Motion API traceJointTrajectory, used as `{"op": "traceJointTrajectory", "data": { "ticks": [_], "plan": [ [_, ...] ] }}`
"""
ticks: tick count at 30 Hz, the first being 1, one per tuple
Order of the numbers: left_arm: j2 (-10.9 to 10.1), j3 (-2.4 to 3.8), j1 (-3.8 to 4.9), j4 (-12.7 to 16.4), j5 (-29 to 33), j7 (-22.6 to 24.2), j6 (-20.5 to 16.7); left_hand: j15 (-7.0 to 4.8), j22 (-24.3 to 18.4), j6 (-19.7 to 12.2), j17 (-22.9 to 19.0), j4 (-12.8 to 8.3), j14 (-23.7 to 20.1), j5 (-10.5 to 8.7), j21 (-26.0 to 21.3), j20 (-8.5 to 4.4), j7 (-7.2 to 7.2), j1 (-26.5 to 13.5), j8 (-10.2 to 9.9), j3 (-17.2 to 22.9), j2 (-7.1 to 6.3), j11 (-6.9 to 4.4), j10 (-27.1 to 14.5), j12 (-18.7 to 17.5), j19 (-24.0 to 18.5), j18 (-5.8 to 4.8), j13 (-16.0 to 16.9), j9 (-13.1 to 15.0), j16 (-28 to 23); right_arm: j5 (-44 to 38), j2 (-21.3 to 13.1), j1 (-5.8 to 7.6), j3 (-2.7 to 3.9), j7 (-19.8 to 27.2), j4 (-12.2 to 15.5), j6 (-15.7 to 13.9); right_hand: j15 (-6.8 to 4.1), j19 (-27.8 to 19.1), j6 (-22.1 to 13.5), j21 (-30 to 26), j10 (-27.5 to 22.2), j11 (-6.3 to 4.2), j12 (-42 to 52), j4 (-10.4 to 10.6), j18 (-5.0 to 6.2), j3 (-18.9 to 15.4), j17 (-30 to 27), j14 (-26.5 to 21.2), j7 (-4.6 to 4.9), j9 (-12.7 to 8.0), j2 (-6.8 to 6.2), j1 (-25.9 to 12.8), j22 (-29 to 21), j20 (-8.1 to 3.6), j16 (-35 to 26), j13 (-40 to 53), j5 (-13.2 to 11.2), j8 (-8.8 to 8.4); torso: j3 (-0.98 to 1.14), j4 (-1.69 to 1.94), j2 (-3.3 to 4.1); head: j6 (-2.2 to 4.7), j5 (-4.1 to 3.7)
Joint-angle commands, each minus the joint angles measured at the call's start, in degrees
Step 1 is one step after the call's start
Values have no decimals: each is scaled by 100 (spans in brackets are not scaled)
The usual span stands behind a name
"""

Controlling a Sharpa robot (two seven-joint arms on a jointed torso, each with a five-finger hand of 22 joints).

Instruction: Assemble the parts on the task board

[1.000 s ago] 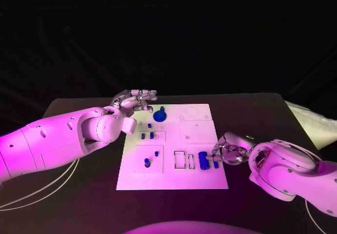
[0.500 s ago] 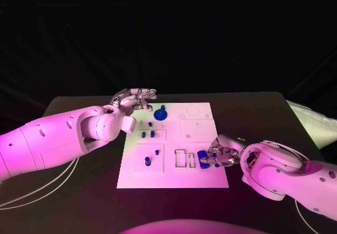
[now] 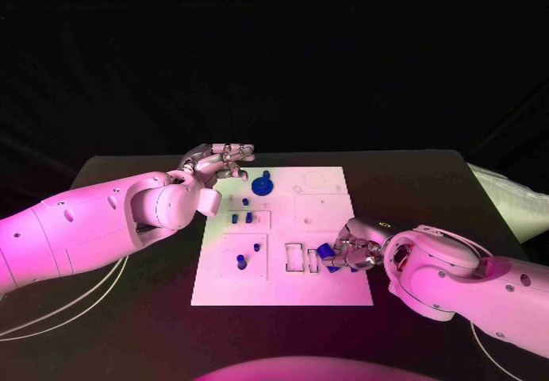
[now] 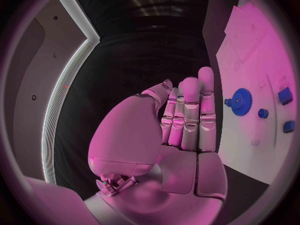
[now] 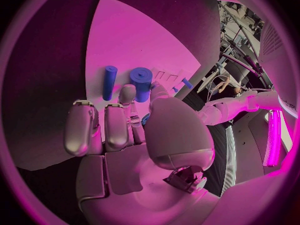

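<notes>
The white task board lies mid-table. A blue gear stands near its far left part, with small blue pegs just in front of it and two more nearer me. My left hand hovers off the board's far left corner, fingers straight and empty, with the gear beside it. My right hand hovers at the board's right side, fingers curled. A sliver of a blue part shows past its thumb. A blue cylinder and a blue rod lie at its fingertips.
Two empty rectangular slots sit just left of the right hand's fingers. Round recesses mark the board's far right part. Black table surrounds the board, and a pale object lies off its right edge.
My right hand has slid left across the board toward the slots, and the blue cylinder at its fingertips has shifted left with it. The left hand has stayed put.
</notes>
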Motion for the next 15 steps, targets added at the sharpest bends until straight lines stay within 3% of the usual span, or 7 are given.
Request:
{"op": "traceJointTrajectory", "data": {
  "ticks": [1, 9, 15],
  "plan": [
    [4, 3, -3, 8, -6, 23, 87, -7, -7, -47, -6, -6, -40, -28, -23, 21, 3, -27, 22, -33, 10, 3, -56, 26, 15, 62, 9, -6, -13, -89, 10, -61, -44, -115, -78, 193, -35, 25, 32, 38, 58, -16, 43, -10, -65, -25, 31, 222, -29, 19, 91, 114, 39, -18, 34, 39, 53, 32, -6, 10, 5, -9, -10],
    [1, 3, -3, 11, -6, 16, 87, -7, -7, -47, -6, -6, -40, -28, -23, 21, 3, -27, 22, -33, 10, 3, -56, 26, 15, 62, 9, -6, -13, 109, -39, -67, -42, -74, 10, -318, -96, 101, 241, 143, 327, -93, 348, 4, -96, -86, 130, 241, -116, 140, 226, 203, 215, -69, 112, 438, 430, 149, 2, 12, 3, -10, -11],
    [2, 3, -3, 10, -6, 17, 88, -7, -7, -47, -6, -6, -40, -28, -23, 21, 3, -27, 22, -33, 10, 3, -56, 26, 15, 62, 9, -6, -13, 318, -144, -37, -12, 32, 235, -795, -122, 124, 313, 176, 424, -124, 432, 24, -106, -125, 196, 251, -151, 199, 304, 170, 268, -98, 159, 572, 601, 176, -5, 15, -2, -4, -13]
  ]
}}
